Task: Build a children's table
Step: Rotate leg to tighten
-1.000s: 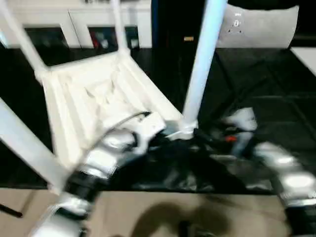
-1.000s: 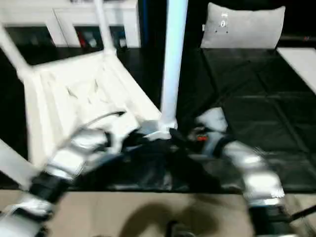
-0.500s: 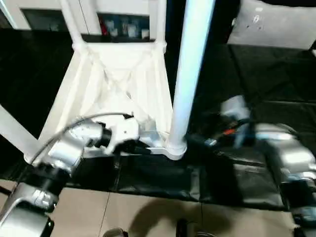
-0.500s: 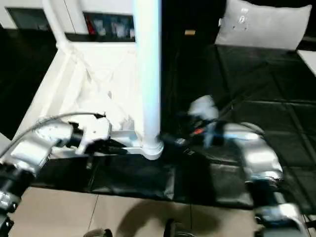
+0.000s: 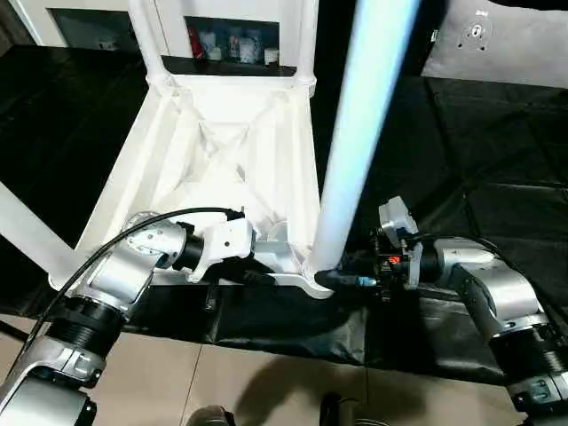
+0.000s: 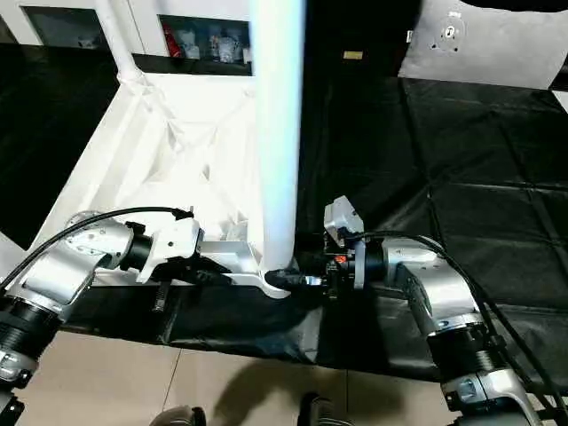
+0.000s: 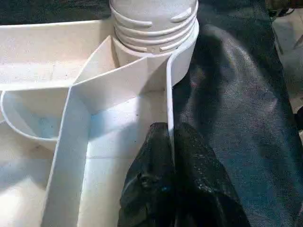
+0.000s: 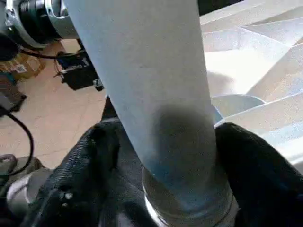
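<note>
At the near corner socket (image 5: 312,282), your left gripper (image 7: 171,142) pinches the tabletop (image 5: 222,151) rim while your right gripper (image 8: 161,156) clasps the leg (image 5: 359,133) base — next, twist it home.

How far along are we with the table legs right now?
All four corners of the upturned tabletop carry a leg. In hand: the left hand pinches the tabletop's rim beside the near socket, and the right hand straddles the near leg at its base. Left: finish seating that leg if loose, then flip the table.
</note>
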Motion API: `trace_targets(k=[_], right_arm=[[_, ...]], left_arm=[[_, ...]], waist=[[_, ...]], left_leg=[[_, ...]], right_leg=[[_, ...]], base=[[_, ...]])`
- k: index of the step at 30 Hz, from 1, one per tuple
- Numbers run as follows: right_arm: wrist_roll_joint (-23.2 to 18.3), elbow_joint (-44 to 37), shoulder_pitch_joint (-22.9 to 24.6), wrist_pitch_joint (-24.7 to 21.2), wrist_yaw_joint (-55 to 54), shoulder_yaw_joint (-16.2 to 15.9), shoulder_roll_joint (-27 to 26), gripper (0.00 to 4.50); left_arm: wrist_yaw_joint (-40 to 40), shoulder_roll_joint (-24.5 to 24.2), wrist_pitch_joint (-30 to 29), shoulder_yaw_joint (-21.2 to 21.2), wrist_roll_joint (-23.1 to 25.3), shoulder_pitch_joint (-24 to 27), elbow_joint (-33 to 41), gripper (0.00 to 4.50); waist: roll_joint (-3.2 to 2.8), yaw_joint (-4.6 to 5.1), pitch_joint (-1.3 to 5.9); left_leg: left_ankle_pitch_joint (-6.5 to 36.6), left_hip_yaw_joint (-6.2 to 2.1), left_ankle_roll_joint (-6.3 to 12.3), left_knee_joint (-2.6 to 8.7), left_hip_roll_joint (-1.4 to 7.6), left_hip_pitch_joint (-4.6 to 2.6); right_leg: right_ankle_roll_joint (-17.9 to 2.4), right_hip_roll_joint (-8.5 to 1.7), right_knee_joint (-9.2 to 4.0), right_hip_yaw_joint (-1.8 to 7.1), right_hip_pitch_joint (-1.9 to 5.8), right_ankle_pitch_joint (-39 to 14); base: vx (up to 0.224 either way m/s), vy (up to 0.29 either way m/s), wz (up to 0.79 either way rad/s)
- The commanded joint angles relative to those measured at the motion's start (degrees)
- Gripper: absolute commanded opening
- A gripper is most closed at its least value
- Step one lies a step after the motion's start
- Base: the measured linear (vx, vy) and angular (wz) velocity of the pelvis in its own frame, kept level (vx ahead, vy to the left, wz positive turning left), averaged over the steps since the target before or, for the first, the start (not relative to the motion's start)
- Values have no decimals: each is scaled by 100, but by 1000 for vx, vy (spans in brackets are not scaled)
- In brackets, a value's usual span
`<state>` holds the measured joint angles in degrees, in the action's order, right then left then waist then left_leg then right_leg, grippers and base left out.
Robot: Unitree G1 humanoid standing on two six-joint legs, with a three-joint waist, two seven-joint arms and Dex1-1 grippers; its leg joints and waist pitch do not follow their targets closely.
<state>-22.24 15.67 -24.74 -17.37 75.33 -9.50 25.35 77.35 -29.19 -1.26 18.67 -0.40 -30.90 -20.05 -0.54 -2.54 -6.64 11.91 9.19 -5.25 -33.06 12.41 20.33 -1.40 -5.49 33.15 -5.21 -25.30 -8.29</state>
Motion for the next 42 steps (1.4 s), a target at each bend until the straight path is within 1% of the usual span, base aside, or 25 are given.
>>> trace_targets(k=[1,3,7,8,10,11,12,14,16,18,19,21,23,24,26,29,30,32,33,34,35,36,39,40,42], right_arm=[[-91,-90,-5,-114,169,-64,21,321],[-185,-101,-10,-235,216,-51,22,289],[-370,-308,115,-526,188,-18,-75,275],[-284,-530,324,-619,-138,-113,-195,263],[-57,-612,448,-633,-600,-205,-325,241],[-57,-612,448,-633,-600,-205,-325,239],[228,-531,463,-602,-1286,-196,-584,235],[456,-426,396,-684,-2103,-97,-944,222],[617,-302,286,-800,-2891,37,-1315,217],[730,-178,186,-837,-3389,115,-1559,211],[937,-45,57,-862,-4159,192,-1927,211],[1117,11,-14,-858,-4584,105,-2182,211],[1268,17,-22,-766,-4699,24,-2247,263],[1437,65,-49,-667,-4887,22,-2329,275],[1499,89,-63,-621,-4969,38,-2356,277],[1457,94,-77,-497,-5096,293,-2299,311],[1353,-35,-12,-427,-4834,394,-2097,317],[1284,-168,62,-370,-4560,432,-1884,322],[1219,-309,152,-316,-4236,435,-1652,343],[1201,-364,188,-306,-4141,429,-1590,355],[1142,-492,279,-289,-3895,512,-1394,355],[1048,-601,358,-304,-3665,613,-1220,370],[734,-993,654,-293,-3024,780,-757,393],[594,-1122,769,-307,-2735,780,-599,393],[449,-1325,1033,-224,-2270,723,-333,406]], left_arm=[[171,74,23,265,16,83,-17,0],[165,79,-28,248,-17,91,9,0],[-69,133,-422,171,-14,76,24,0],[-470,282,-978,51,5,66,59,0],[-775,412,-1342,-19,32,62,98,0],[-775,412,-1342,-19,32,62,98,0],[-1152,592,-1549,-64,126,38,95,0],[-1460,801,-1771,-80,187,-8,88,0],[-1746,1029,-2043,-104,204,-75,93,0],[-1983,1220,-2183,-120,231,-151,47,0],[-2338,1513,-2393,-111,300,-277,-10,0],[-2786,1806,-2427,-128,412,-433,-207,0],[-2886,1900,-2412,-130,447,-484,-275,0],[-3026,1960,-2333,-124,556,-575,-413,0],[-3057,1967,-2300,-116,599,-608,-465,0],[-3060,1805,-2133,-85,726,-638,-565,0],[-2954,1621,-1980,-92,763,-601,-563,0],[-2849,1464,-1871,-110,787,-572,-582,0],[-2749,1322,-1665,-121,805,-549,-640,0],[-2720,1279,-1580,-123,807,-534,-650,0],[-2610,1155,-1368,-112,821,-515,-733,0],[-2454,1047,-1055,-91,809,-488,-802,0],[-1937,764,-554,-84,651,-284,-751,0],[-1793,678,-556,-92,570,-208,-689,0],[-1666,527,-469,-82,501,-35,-567,0]], waist=[[-16,6,380],[-12,-5,389],[-8,-41,413],[-5,-43,411],[1,-65,403],[16,-51,381],[19,-42,365],[28,-5,295],[54,105,265],[42,216,273],[39,244,263],[32,310,267],[26,339,271],[-57,349,280],[-81,381,270],[-52,393,269],[6,381,282],[-40,348,294],[-68,316,312],[-35,301,330],[-73,272,325],[-1,265,321],[9,183,370],[28,162,391],[11,118,431]], left_leg=[[421,109,610,347,47,20],[376,111,611,343,45,18],[249,126,641,326,47,11],[240,125,639,328,46,14],[259,139,579,344,56,-12],[441,134,486,360,43,-9],[581,128,418,379,40,-3],[1084,119,184,430,12,-21],[1514,50,-28,474,-47,-28],[1671,10,20,466,-95,-23],[1713,2,27,465,-97,-30],[1829,-8,27,453,-127,-47],[1970,-29,95,456,-137,-56],[2033,-32,151,470,-104,-89],[2244,-52,207,505,-61,-132],[2438,-79,231,533,-55,-128],[2340,-85,245,539,-50,-105],[2231,-78,263,551,-32,-88],[2074,-56,274,550,-15,-85],[1906,-21,304,539,-6,-73],[1843,-19,305,542,-9,-59],[1780,4,383,531,-33,-6],[1479,29,483,482,-30,-7],[1259,42,522,458,-24,11],[976,68,611,417,-12,-1]], right_leg=[[-1693,-184,-226,271,461,-688],[-1694,-183,-218,273,465,-662],[-1733,-179,-194,280,467,-506],[-1723,-177,-194,279,469,-522],[-1679,-189,-218,295,454,-695],[-1595,-192,-260,292,447,-1014],[-1518,-198,-287,293,454,-1258],[-1140,-205,-408,301,422,-2315],[-558,-195,-518,288,406,-3506],[-225,-188,-625,245,375,-3990],[-195,-182,-648,230,358,-4037],[-79,-156,-717,166,337,-4174],[1,-156,-776,100,360,-4195],[-59,-171,-800,90,345,-3999],[-256,-167,-806,36,358,-3591],[-319,-195,-803,14,399,-3459],[-366,-215,-773,33,414,-3383],[-465,-218,-733,82,423,-3095],[-614,-225,-693,128,423,-2741],[-800,-215,-644,169,421,-2364],[-879,-209,-611,175,437,-2211],[-877,-186,-606,190,461,-2163],[-953,-230,-568,228,478,-2179],[-987,-235,-518,256,479,-2018],[-1167,-215,-457,267,476,-1579]], base=[[0,0,0],[0,0,0],[0,0,0],[0,0,0],[0,0,0],[0,0,0],[0,0,0],[-26,3,-3],[-70,18,-10],[-74,23,-13],[-70,20,-12],[-62,22,-10],[-31,12,-5],[0,0,0],[0,0,0],[0,0,0],[0,0,0],[0,0,0],[0,0,0],[0,0,0],[0,0,0],[0,0,0],[18,-17,1],[54,-51,3],[70,-59,5]])
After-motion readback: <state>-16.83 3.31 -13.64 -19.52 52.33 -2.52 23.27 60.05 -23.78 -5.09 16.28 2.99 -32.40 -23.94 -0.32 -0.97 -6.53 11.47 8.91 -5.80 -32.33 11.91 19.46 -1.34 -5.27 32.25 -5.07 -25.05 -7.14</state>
